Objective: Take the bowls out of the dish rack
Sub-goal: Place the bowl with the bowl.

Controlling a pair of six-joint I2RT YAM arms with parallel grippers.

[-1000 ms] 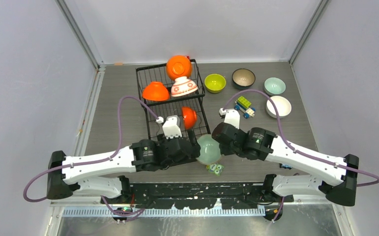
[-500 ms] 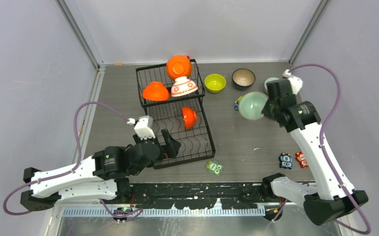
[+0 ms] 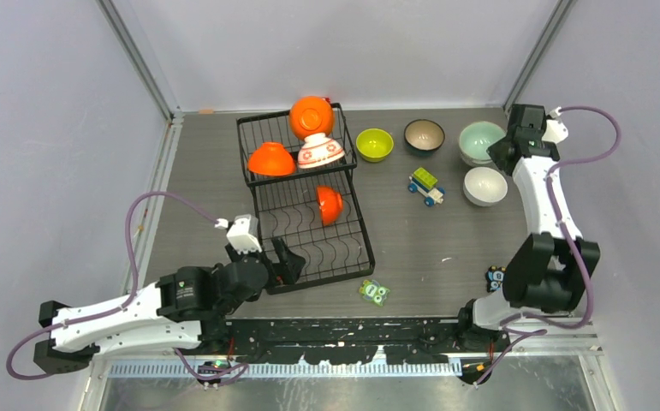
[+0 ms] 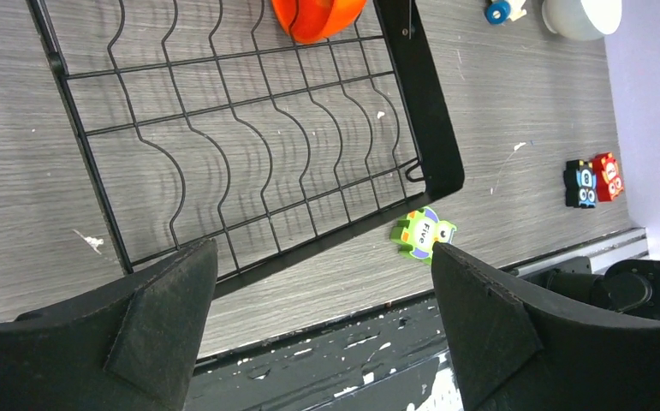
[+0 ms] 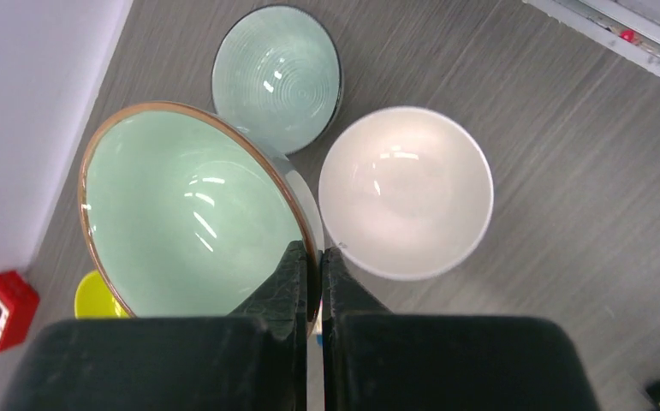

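The black wire dish rack [image 3: 309, 248] holds three orange bowls [image 3: 312, 116] [image 3: 271, 159] [image 3: 329, 204] and a white red-patterned bowl [image 3: 321, 151]. My right gripper [image 3: 509, 147] [image 5: 319, 257] is shut on the rim of a pale mint bowl [image 5: 193, 214] [image 3: 480, 139], which it holds tilted by the far right wall. Just beyond it sits a teal ribbed bowl [image 5: 276, 75], and a white bowl [image 5: 406, 193] [image 3: 485, 185] lies beside it. Lime green [image 3: 374, 144] and dark brown [image 3: 424, 135] bowls rest on the table. My left gripper [image 3: 285, 257] [image 4: 322, 253] is open and empty over the rack's near edge [image 4: 335, 231].
A green toy figure [image 3: 374, 292] [image 4: 423, 233] lies by the rack's near right corner. A toy car of blocks [image 3: 426, 185] sits mid-table. Blue and red figures [image 4: 594, 181] lie at the near right. A small red gridded block [image 5: 2, 308] is by the far wall.
My right arm has swung from the table's middle to the far right corner, carrying the mint bowl. My left arm has drawn back toward the near left with its jaws open.
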